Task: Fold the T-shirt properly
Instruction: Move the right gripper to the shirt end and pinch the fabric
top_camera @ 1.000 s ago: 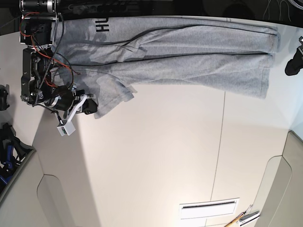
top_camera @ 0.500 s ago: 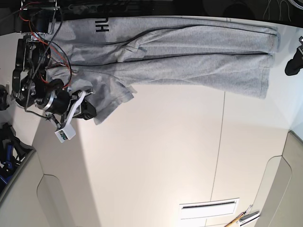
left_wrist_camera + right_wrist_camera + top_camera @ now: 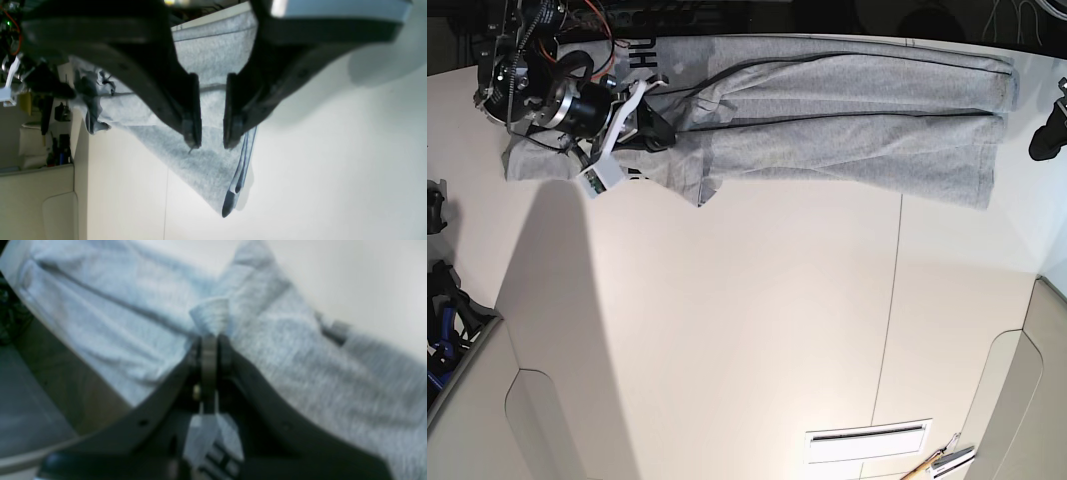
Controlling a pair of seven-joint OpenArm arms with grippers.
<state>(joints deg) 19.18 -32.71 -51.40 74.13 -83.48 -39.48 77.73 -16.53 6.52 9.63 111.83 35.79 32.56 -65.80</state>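
The T-shirt (image 3: 847,120) lies stretched in a long folded band along the far edge of the desk (image 3: 757,330), grey, with black lettering (image 3: 643,55) showing near one end and the hem corner hanging out towards the middle of the desk at the other. The right gripper (image 3: 209,340) is clenched on a pinched-up fold of the T-shirt's fabric, its jaws pressed together with cloth sticking out between the tips; in the base view it sits over the lettered end. The left gripper (image 3: 211,145) hangs above the hem end with its jaws parted by a narrow gap and nothing between them; the shirt's layered hem corner (image 3: 233,190) lies below
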